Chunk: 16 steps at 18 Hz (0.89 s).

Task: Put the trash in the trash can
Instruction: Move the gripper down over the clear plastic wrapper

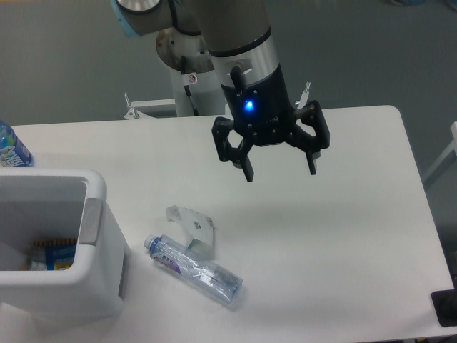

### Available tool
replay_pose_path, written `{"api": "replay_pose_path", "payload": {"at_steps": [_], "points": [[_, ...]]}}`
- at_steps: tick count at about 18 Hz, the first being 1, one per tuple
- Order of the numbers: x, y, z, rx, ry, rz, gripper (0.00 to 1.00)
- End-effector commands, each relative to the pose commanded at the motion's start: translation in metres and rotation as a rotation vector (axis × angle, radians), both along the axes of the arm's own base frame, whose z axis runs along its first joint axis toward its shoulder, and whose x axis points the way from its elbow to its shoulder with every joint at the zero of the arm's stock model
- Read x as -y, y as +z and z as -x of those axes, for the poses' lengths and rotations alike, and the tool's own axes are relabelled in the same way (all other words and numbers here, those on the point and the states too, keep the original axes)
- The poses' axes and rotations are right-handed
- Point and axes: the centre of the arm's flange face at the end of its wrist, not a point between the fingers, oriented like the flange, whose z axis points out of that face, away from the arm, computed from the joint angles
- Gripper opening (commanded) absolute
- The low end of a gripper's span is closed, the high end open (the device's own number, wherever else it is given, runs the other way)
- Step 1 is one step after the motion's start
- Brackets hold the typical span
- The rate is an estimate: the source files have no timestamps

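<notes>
From the fixed camera, the hand [280, 168] hangs spread and empty above the bench [343, 236], well apart from the crushed bottle [194, 271] and the paper scrap [191, 221] lying just beside the trash can [68, 275]. The bottle looks light, springy and slippery, so I would pinch across its label; the scrap is flimsy and best nipped at its raised fold.

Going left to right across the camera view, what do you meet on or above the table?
Upright bottle at the left edge → white trash can → crushed clear bottle → open gripper hanging above the table. The paper scrap overlaps the crushed bottle's span, so it is left out.
</notes>
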Motion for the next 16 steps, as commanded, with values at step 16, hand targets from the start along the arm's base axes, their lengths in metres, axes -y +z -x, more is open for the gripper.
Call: {"api": "replay_pose_path", "payload": {"at_steps": [16], "points": [[-0.007, -0.031, -0.001, 0.053, 0.096, -0.039, 1.0]]}}
